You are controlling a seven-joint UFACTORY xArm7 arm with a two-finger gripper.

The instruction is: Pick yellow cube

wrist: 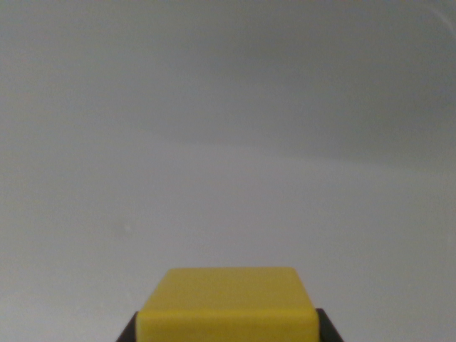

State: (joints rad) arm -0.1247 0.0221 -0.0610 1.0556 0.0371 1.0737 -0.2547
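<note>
The smooth yellow plastic cube [226,303] sat near, pinched at its left and right faces by the dark gripper [226,329]; it looked light, rigid, slightly slippery.

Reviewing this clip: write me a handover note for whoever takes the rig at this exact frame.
Gripper: dark fingers flank the yellow cube on both sides at the bottom of the wrist view; it looks shut on it, contact not clearly visible.
Surface: plain grey, nothing else seen.
Done: cube reached, apparently gripped.
Left: confirm the hold; whether it is lifted cannot be told.
</note>
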